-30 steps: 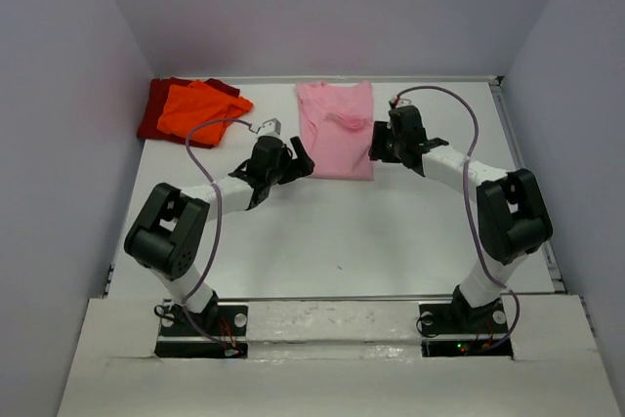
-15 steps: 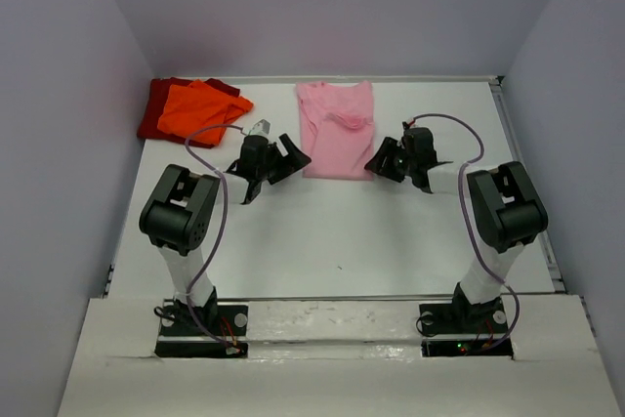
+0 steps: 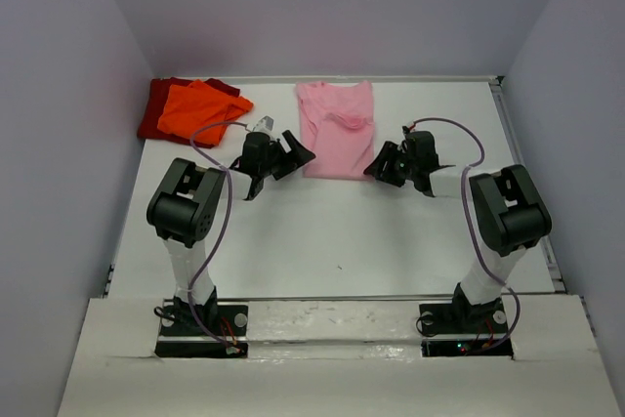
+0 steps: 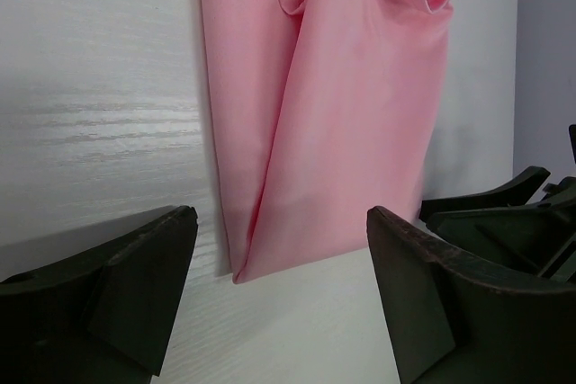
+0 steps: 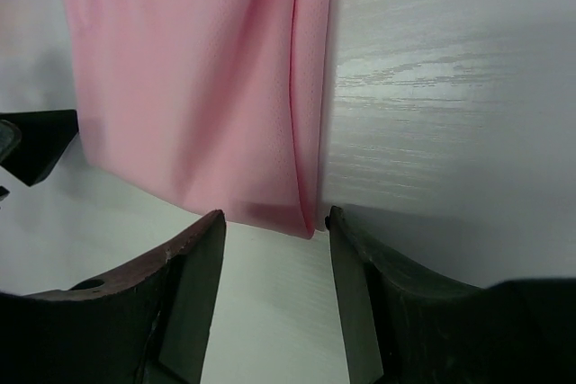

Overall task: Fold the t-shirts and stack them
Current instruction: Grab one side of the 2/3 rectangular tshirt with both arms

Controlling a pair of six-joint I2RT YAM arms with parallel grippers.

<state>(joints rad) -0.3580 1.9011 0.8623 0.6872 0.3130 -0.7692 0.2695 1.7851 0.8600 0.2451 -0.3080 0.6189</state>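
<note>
A light pink t-shirt (image 3: 337, 134) lies folded into a broad rectangle at the table's far middle. My left gripper (image 3: 298, 151) is open, low at the shirt's near left corner, with nothing between its fingers. In the left wrist view the pink t-shirt (image 4: 342, 114) ends just beyond the left gripper (image 4: 281, 215). My right gripper (image 3: 376, 165) is open at the near right corner. In the right wrist view that corner of the pink t-shirt (image 5: 189, 69) lies just past the right gripper (image 5: 274, 218). An orange t-shirt (image 3: 200, 109) lies on a dark red t-shirt (image 3: 154, 109) at the far left.
The white table (image 3: 332, 231) is boxed in by pale walls on the left, the back and the right. The right gripper's fingers (image 4: 504, 200) show at the right edge of the left wrist view. Both arms' elbows are folded back near the table's sides.
Both arms have lowered their grippers slightly. The right gripper slid from the shirt's right edge down to its near right corner. The left gripper stays by the near left corner.
</note>
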